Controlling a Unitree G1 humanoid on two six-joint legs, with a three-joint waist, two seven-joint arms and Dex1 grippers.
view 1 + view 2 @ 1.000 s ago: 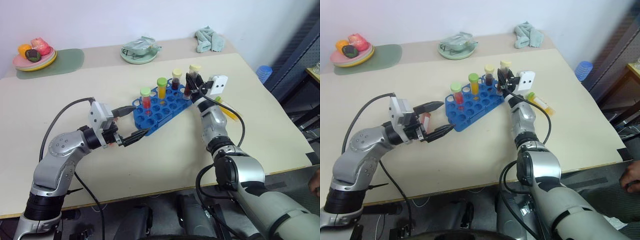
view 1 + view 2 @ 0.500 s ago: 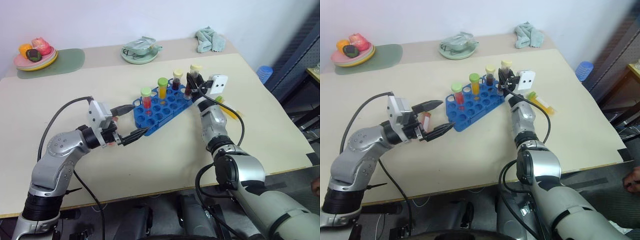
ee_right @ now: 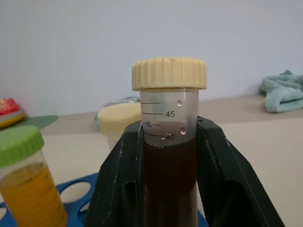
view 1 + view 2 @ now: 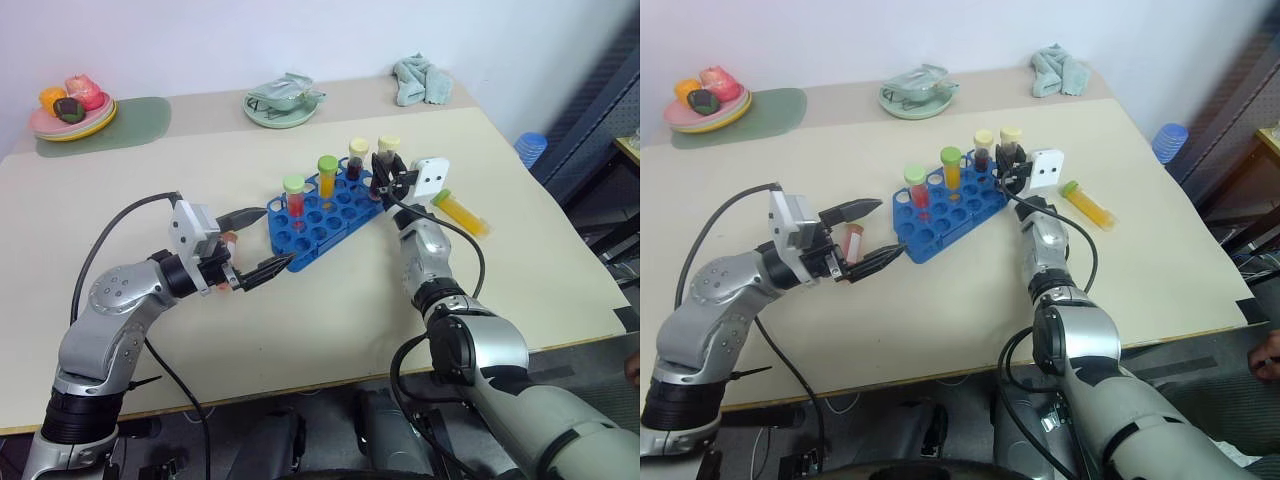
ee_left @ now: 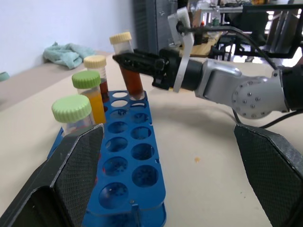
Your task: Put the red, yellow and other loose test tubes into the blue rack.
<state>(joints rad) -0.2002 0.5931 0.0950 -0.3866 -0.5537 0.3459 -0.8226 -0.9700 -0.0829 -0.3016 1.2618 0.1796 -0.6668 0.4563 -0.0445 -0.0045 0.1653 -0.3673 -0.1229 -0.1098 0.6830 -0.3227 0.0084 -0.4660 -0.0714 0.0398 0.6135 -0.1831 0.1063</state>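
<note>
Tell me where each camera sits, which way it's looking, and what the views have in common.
Head, both eyes: look forward and down over the table; both arms show.
Left wrist: looks between the open left gripper along the blue rack toward the right gripper.
Right wrist: looks along its fingers, shut on the brown tube.
Shared: rack and brown tube appear in all.

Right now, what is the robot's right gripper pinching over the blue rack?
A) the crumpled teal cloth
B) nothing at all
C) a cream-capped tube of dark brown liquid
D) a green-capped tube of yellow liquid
C: the right gripper is shut on the cream-capped tube of dark brown liquid, held upright at the far end of the blue rack; the green-capped yellow tube lies loose on the table.
</note>
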